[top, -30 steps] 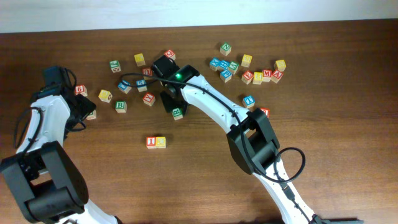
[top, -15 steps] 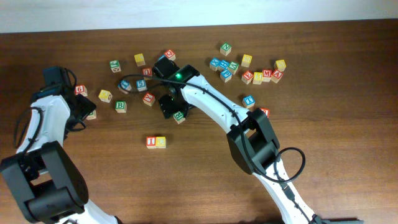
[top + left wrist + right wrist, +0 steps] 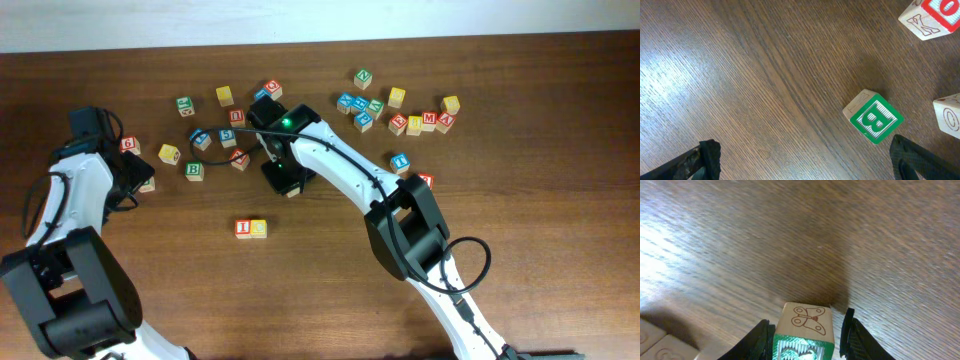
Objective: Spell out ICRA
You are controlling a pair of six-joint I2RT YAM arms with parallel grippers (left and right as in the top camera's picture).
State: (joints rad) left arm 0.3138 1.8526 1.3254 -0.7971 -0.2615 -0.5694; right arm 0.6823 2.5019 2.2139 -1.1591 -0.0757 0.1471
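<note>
A red I block [image 3: 244, 228] and a yellow C block [image 3: 259, 228] lie side by side at the front middle of the table. They also show at the lower left edge of the right wrist view [image 3: 657, 342]. My right gripper [image 3: 283, 178] [image 3: 805, 332] is shut on a green block [image 3: 805, 320] with a butterfly on one side. It holds the block just above the wood, behind and to the right of the I and C pair. My left gripper [image 3: 140, 172] [image 3: 805, 150] is open and empty at the left, near a green B block [image 3: 872, 120] [image 3: 194, 171].
Loose letter blocks [image 3: 236, 116] lie behind my right gripper and in a cluster at the back right [image 3: 412, 122]. A blue block [image 3: 400, 161] sits beside the right arm. A yellow block [image 3: 169, 154] and a red one [image 3: 129, 145] lie near my left gripper.
My right gripper has moved a little forward and to the right with the green block, which now sits hidden under it in the overhead view. The left arm has not moved.
</note>
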